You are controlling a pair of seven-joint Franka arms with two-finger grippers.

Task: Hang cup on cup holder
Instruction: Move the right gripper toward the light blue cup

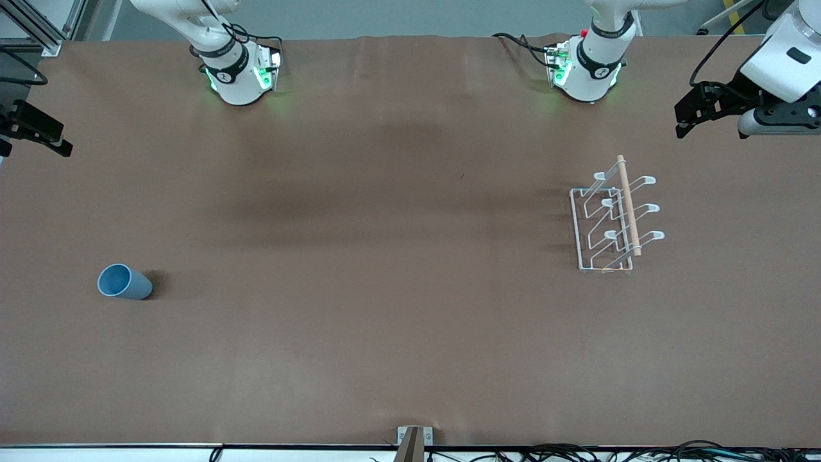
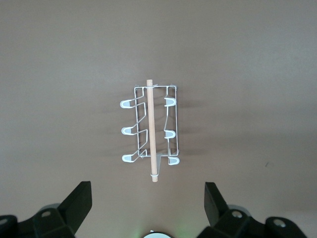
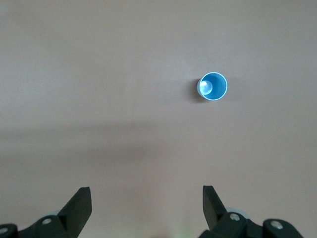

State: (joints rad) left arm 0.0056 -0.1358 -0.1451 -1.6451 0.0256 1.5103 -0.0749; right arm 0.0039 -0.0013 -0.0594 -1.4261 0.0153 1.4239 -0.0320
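The light blue cup (image 1: pixel 125 282) stands upright, open end up, on the brown table toward the right arm's end; it also shows in the right wrist view (image 3: pixel 213 86). The white wire cup holder (image 1: pixel 612 221) with a wooden rod on top stands toward the left arm's end, its prongs bare; it shows in the left wrist view (image 2: pixel 151 130). My left gripper (image 1: pixel 685 120) (image 2: pixel 147 198) is open and empty, up over the table's edge at the left arm's end. My right gripper (image 1: pixel 54 138) (image 3: pixel 147 201) is open and empty, up over the right arm's end, apart from the cup.
The two arm bases (image 1: pixel 238 74) (image 1: pixel 587 67) stand along the table's edge farthest from the front camera. A small metal bracket (image 1: pixel 414 439) sits at the nearest edge, with cables beside it. The brown table (image 1: pixel 385 256) is bare between cup and holder.
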